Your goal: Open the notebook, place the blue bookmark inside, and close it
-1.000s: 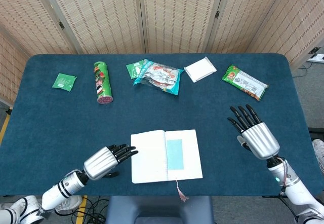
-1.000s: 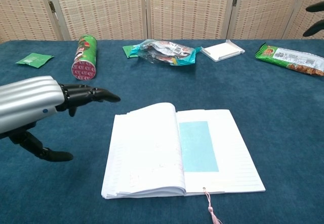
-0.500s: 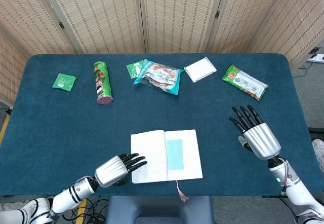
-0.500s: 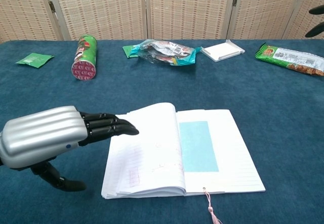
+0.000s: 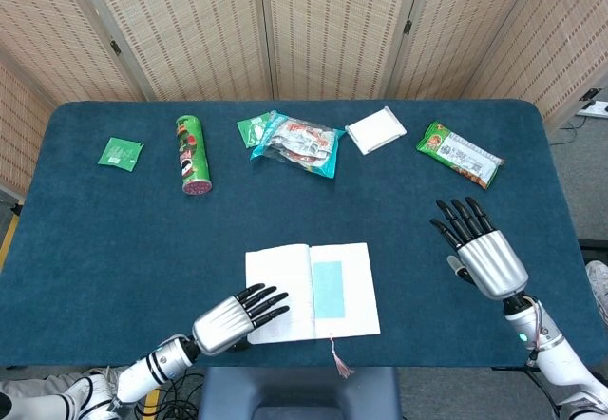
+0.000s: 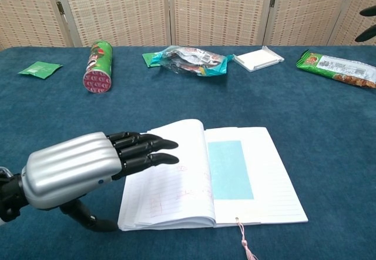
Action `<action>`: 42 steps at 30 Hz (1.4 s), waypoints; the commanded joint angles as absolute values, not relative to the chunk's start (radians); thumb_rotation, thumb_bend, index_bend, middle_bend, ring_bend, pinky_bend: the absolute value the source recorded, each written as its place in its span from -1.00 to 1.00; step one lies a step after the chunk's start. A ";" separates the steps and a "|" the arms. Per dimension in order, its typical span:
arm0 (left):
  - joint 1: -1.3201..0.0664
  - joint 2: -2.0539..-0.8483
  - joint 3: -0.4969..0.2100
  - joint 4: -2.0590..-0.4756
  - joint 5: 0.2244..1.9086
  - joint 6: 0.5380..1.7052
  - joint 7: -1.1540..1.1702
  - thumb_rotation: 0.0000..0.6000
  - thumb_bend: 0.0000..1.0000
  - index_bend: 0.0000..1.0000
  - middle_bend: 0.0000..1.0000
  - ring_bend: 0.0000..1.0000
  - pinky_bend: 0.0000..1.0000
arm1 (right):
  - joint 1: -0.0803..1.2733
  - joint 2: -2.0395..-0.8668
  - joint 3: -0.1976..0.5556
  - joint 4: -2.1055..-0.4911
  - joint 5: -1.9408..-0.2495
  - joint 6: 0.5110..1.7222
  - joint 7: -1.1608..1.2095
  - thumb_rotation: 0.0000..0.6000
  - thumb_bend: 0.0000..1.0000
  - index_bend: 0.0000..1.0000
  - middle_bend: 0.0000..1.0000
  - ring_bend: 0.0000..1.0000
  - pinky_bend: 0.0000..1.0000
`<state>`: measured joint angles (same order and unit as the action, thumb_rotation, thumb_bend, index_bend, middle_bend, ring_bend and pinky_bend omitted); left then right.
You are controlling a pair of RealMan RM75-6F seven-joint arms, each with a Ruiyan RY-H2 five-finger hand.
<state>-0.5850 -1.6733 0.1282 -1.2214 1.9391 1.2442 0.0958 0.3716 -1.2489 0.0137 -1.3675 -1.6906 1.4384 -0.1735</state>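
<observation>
- The desk (image 5: 114, 239) is a big dark-blue felt top, with the clutter along the far edge and the work up front.
- The notebook (image 5: 275, 292) lies open near the front edge, and the blue bookmark (image 5: 328, 289) already sits flat on its right page. So steps one and two look done; only closing is left.
- What's changed: a second ago the left hand (image 5: 233, 317) hung just left of the notebook, and now it has slid in over the left page's lower corner, fingers straight and spread, holding nothing. Looks like it's lining up to flip that side shut.
- The right hand (image 5: 480, 249) has barely budged; it hovers well right of the notebook, fingers apart, empty.
- Labels: the green chips can (image 5: 191, 154) lies on its side, print too small to read. Same for the green snack bar wrapper (image 5: 460, 154) and the snack bag (image 5: 299, 142).
- There's faint writing on the notebook's left page in the chest view, not legible.
</observation>
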 commanded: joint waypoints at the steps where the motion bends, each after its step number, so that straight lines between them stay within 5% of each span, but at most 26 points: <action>1: -0.587 -1.683 0.128 -1.212 1.931 1.241 0.102 1.00 -0.71 -1.00 -1.00 -1.00 -0.67 | 0.370 -1.249 0.016 -1.367 -1.690 1.439 -0.172 1.00 -0.48 -0.62 -1.00 -1.00 -1.00; 42: -0.595 -1.732 0.142 -1.186 1.866 1.218 0.114 1.00 -0.71 -1.00 -1.00 -1.00 -0.67 | 0.350 -1.254 0.030 -1.335 -1.700 1.446 -0.142 1.00 -0.49 -0.63 -1.00 -1.00 -1.00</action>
